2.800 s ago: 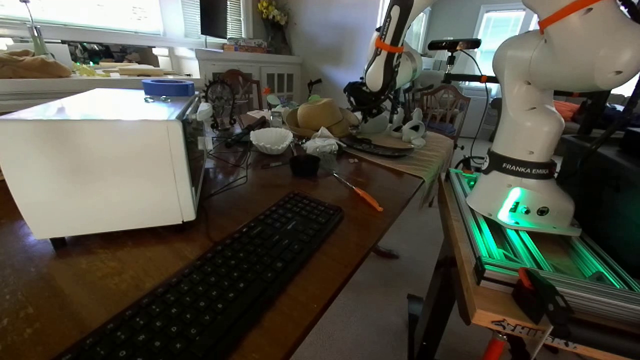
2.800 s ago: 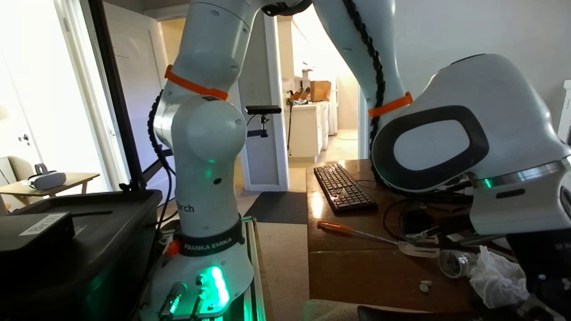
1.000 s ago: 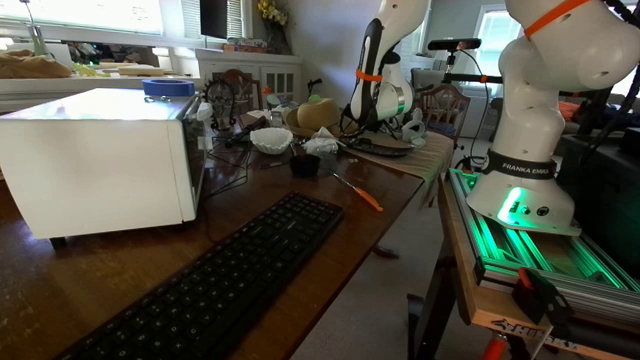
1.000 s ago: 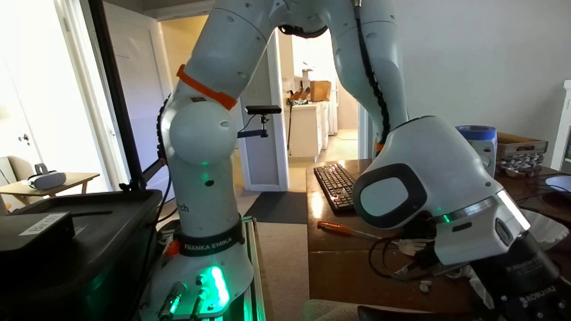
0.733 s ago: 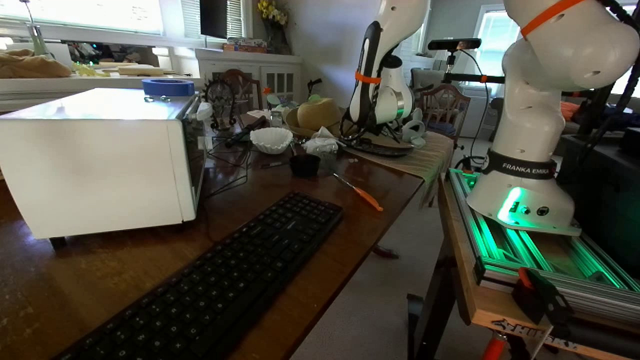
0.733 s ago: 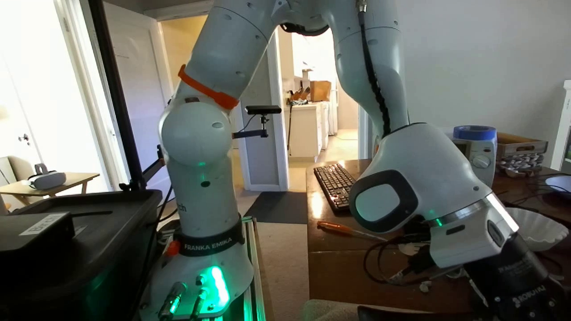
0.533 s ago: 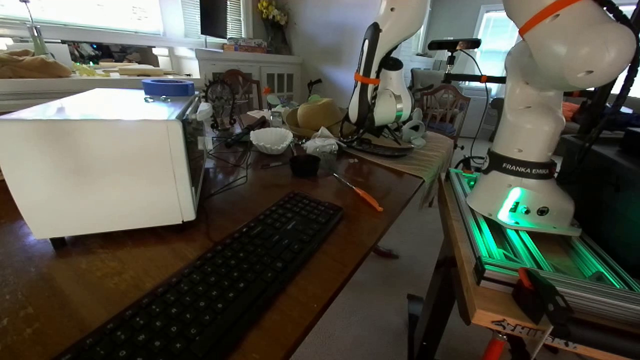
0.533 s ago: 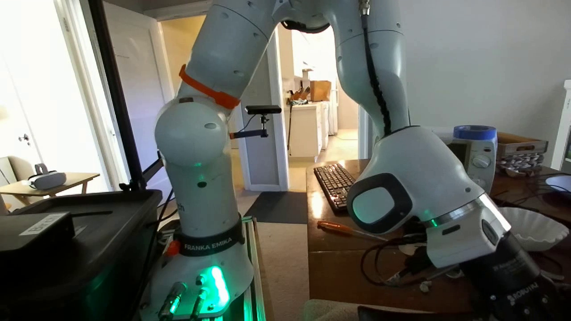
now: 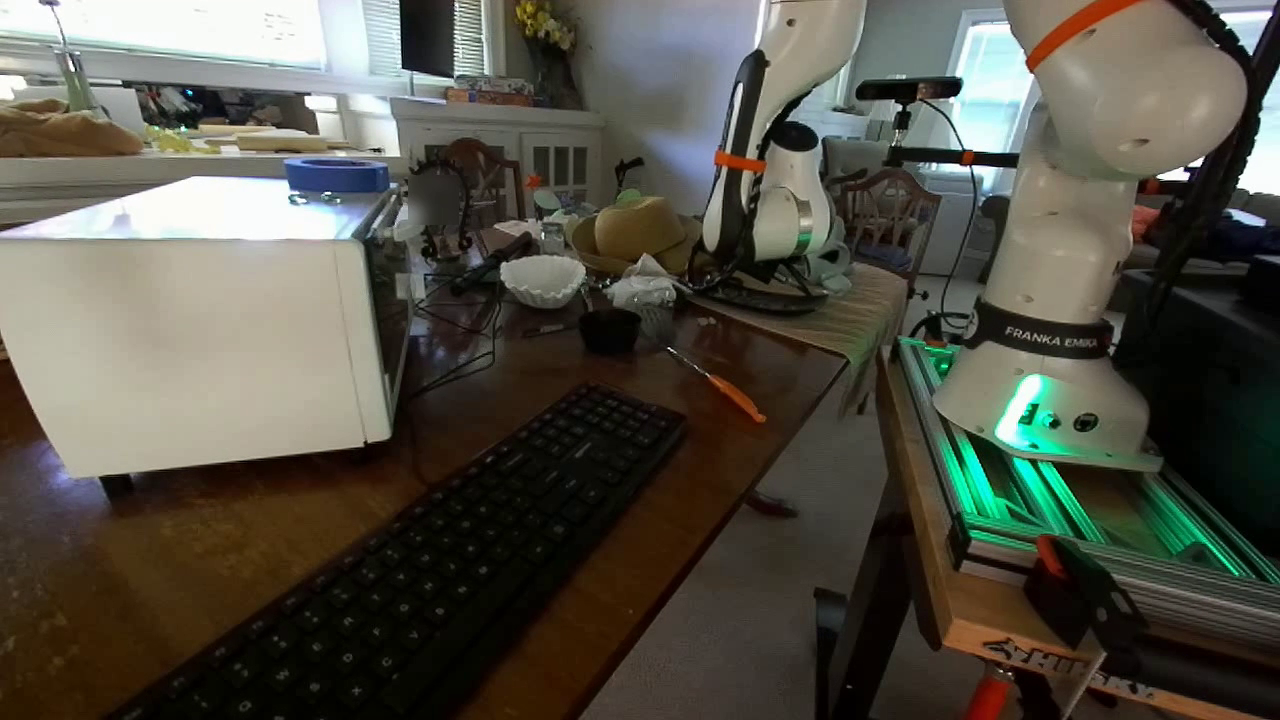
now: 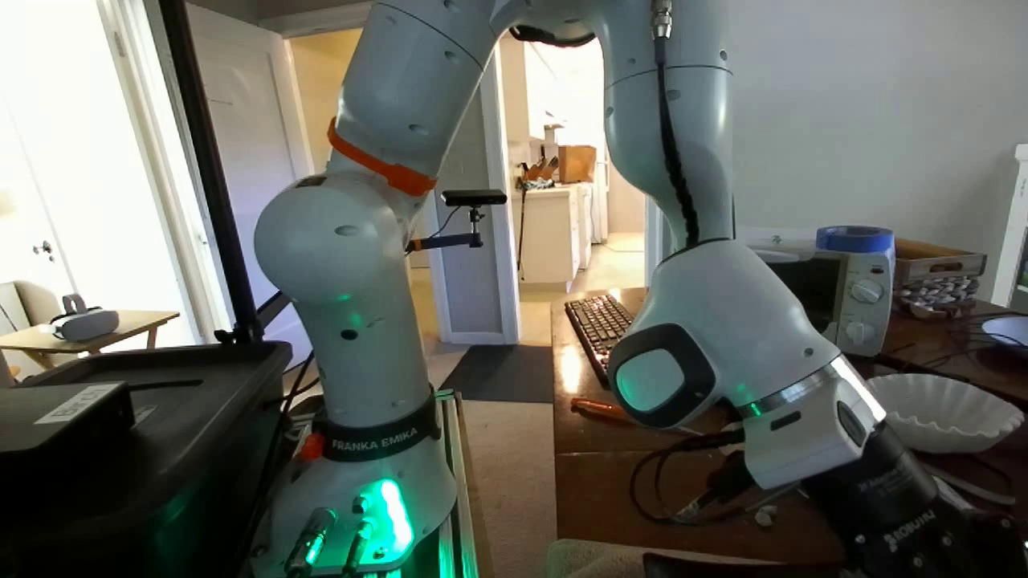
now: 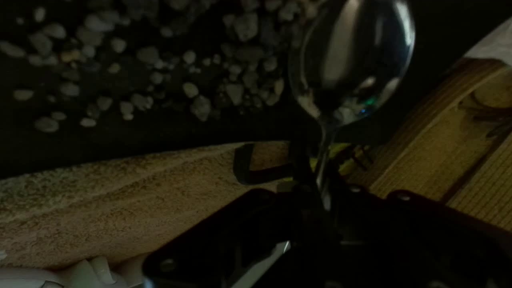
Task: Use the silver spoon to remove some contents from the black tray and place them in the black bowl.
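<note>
Silver spoon: handle pinched in gripper, head over black tray, inside its edge. Bare strip lies between pebbles and edge. Tray's pebbles visible in wrist view only.

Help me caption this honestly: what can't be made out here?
Silver spoon: wrist view, tip cut off by top edge; much of the handle behind the tool.
Black tray: wrist view, cut off by top and left edges.
Keyboard: in an exterior view, one end cut off by bottom edge.
Orange-handled utensil: in an exterior view, far end behind the arm.
</note>
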Motion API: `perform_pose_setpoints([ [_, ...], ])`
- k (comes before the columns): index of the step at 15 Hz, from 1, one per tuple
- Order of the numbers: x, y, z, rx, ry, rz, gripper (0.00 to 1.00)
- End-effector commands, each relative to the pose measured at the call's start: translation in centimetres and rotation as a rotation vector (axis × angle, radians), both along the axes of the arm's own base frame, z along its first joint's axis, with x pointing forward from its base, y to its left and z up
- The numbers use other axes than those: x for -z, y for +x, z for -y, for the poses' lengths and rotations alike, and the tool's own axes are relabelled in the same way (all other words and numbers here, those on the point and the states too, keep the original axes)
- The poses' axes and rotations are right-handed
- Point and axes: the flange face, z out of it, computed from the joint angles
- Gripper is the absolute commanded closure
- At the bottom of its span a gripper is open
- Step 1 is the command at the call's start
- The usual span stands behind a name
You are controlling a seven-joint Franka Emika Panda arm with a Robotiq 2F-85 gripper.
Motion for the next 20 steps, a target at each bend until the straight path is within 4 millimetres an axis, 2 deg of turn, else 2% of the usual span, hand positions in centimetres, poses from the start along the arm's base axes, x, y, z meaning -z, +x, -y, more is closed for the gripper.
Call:
perform_pose_setpoints([
  [1, -0.4, -1.3, -0.6, -0.017, -0.003, 0.0, 0.98],
  [14, -0.5, -3.5, -1.7, -0.125, -0.004, -0.022, 0.98],
  [15, -0.5, -3.5, -1.8, -0.148, 0.005, -0.029, 0.98],
  [17, 0.0, -2.3, -1.3, -0.191, 0.016, -0.045, 0.98],
  [20, 0.0, -2.4, -1.0, -0.241, 0.023, -0.072, 0.98],
])
